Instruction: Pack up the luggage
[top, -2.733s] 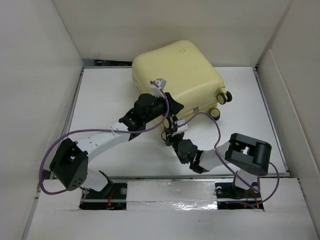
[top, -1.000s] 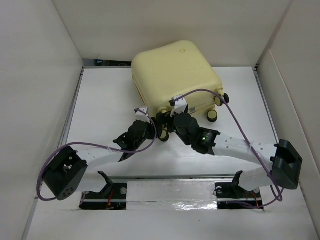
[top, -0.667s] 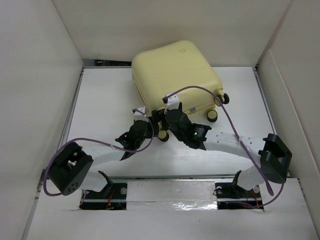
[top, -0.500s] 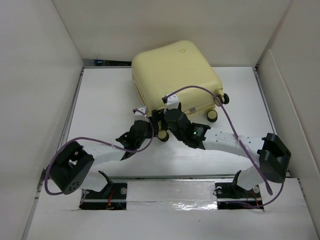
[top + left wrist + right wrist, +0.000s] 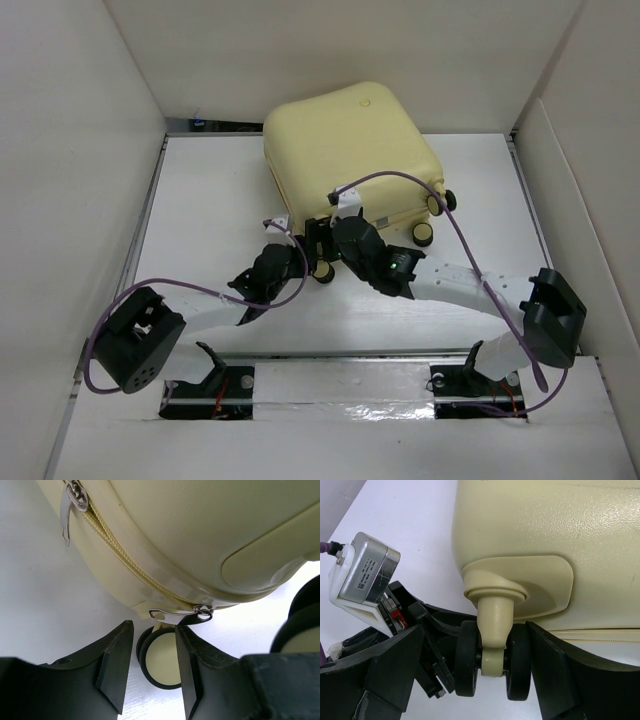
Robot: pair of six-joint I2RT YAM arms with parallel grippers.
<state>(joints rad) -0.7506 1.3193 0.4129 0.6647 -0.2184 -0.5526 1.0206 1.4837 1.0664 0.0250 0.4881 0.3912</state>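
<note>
The pale-yellow luggage lies closed at the back of the table, a zip pull hanging at its near corner. Both grippers meet at its front-left caster wheel. My left gripper is open. In the left wrist view my left gripper straddles the wheel, with table showing between the left finger and the wheel. My right gripper is open wide. In the right wrist view my right gripper spans the twin caster and part of the left gripper. Its right finger touches the wheel.
Two more caster wheels stick out on the luggage's right side. A second zip pull hangs farther along the zip. White walls box in the table. The left wrist camera sits close beside my right gripper.
My right gripper has risen and opened around the front caster. The left gripper's jaws have widened and come down. The luggage has stayed put.
</note>
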